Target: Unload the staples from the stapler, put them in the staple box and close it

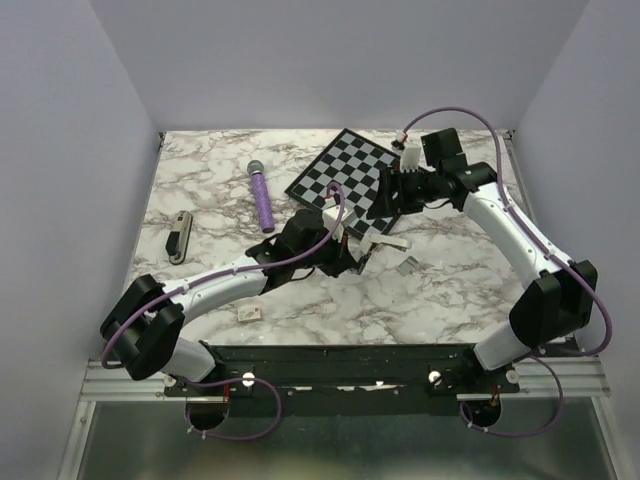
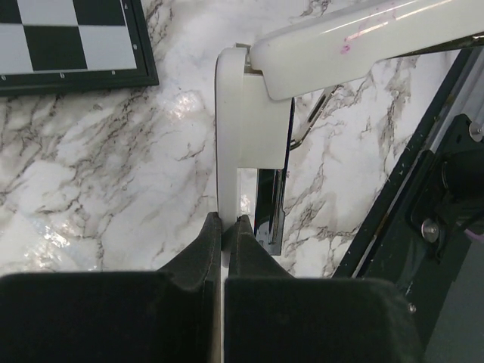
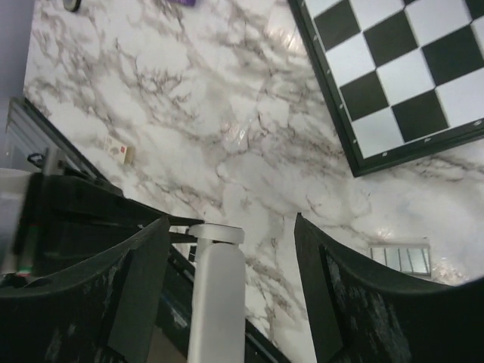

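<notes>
top view: the stapler (image 1: 388, 245) is near the middle of the worktop (image 1: 200, 170), just on the near side of the checkerboard (image 1: 350, 178). its white bar runs roughly along the near edge, with the free end toward the right edge. the left gripper (image 1: 352, 258) meets it from the left and the right gripper (image 1: 375, 228) from the far side. a staple strip (image 1: 405, 265) lies just beside it, toward the near edge. a purple cylinder (image 1: 263, 205) lies toward the far edge, a silver-tan bar (image 1: 180, 238) near the left edge, and a small tan block (image 1: 249, 313) near the near edge. the worktop is white marble with grey veins, and plain pale lilac walls close in three sides.

left wrist: the left gripper (image 2: 225, 221) is pressed together on a thin white edge of the stapler (image 2: 242, 128). the white body runs straight away from the fingers, a white arm branches up to the right, and a glossy black part sits alongside. the checkerboard (image 2: 68, 45) fills the upper left corner.

right wrist: the right gripper (image 3: 231, 219) is spread wide, with a finger on either side of the stapler (image 3: 215, 295) and neither touching it. the bar ends in a flat cap level with the fingertips. the staple strip (image 3: 401, 257) lies flat on the marble, near the checkerboard (image 3: 408, 76).
</notes>
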